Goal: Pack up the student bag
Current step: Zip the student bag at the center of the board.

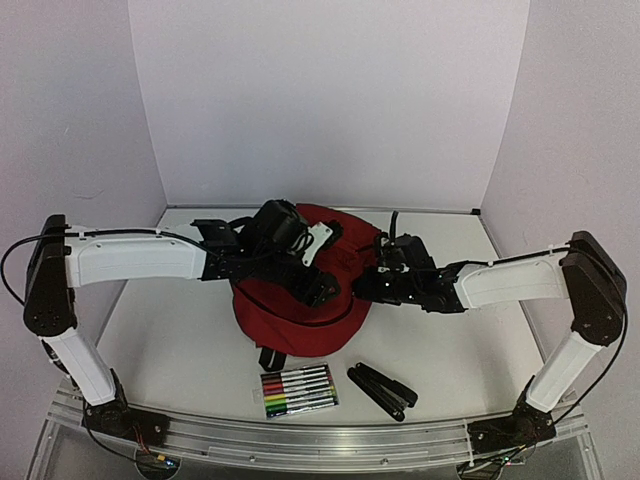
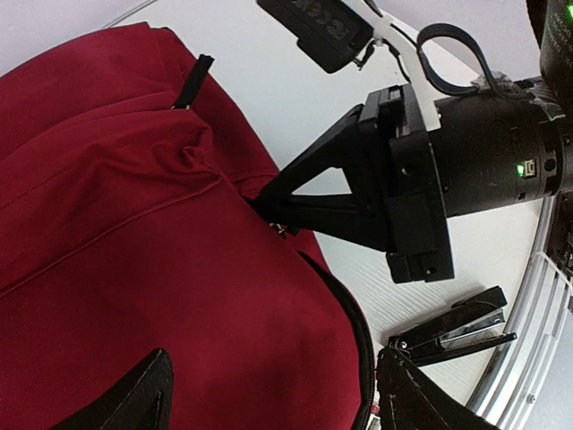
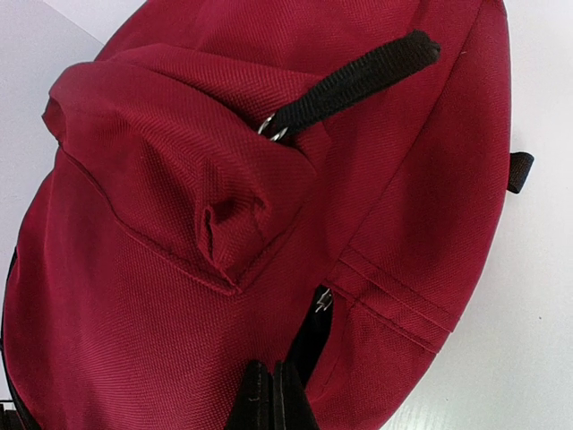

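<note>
Student bag [image 1: 300, 325], dark red with black trim, lies slumped in the middle of the white table [image 1: 170, 330], and both arms reach in over it from either side.

From the left, the left gripper [image 2: 273, 367] hangs just above the bag's red fabric. Its two black fingers [image 2: 148, 394] are spread wide and there is nothing between them. Its wrist view looks down on a curved black zipper line running along the bag's edge.

On the right side of the bag, the right gripper [image 3: 271, 376] has its fingers pressed tight together, pinching a black zipper pull [image 3: 313, 331] that hangs from a small metal ring at the seam. A second black pull tab [image 3: 358, 81] lies loose across the puckered cloth higher up.

Along the near edge of the table, in front of the bag, sits a flat pack of coloured markers [image 1: 297, 392]. Just to the right of it is a black stapler [image 1: 382, 390], lying slantwise and apart from the bag.
</note>
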You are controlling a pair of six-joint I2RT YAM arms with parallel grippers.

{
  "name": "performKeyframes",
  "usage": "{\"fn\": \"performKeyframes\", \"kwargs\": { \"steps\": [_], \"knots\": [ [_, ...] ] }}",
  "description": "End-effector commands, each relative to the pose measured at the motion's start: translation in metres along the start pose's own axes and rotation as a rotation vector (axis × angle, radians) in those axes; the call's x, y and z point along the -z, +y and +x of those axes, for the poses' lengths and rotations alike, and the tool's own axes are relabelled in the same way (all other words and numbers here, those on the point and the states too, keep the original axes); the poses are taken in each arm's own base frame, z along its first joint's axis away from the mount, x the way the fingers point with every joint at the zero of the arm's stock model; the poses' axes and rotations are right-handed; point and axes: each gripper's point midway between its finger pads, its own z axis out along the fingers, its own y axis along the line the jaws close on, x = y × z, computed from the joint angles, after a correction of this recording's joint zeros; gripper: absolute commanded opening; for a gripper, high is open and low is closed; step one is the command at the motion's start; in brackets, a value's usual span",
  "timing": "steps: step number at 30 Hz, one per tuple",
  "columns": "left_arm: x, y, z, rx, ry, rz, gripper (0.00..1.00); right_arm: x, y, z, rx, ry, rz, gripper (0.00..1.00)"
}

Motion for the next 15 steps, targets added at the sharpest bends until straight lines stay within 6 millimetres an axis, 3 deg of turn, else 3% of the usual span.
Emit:
{"fn": "performKeyframes", "kwargs": {
  "steps": [1,7,15],
  "knots": [
    [-0.003,-0.024,-0.032,-0.052,-0.083,0.054,0.78,0.008,0.005,-0.017,-0.017,-0.060,-0.010,0.00],
    [-0.035,-0.035,-0.006,-0.110,-0.006,-0.008,0.75,0.008,0.004,-0.018,-0.017,-0.068,-0.004,0.00],
    [-0.048,-0.034,0.018,-0.118,0.004,-0.117,0.61,0.012,0.002,-0.022,-0.020,-0.089,0.011,0.00]
  ]
}}
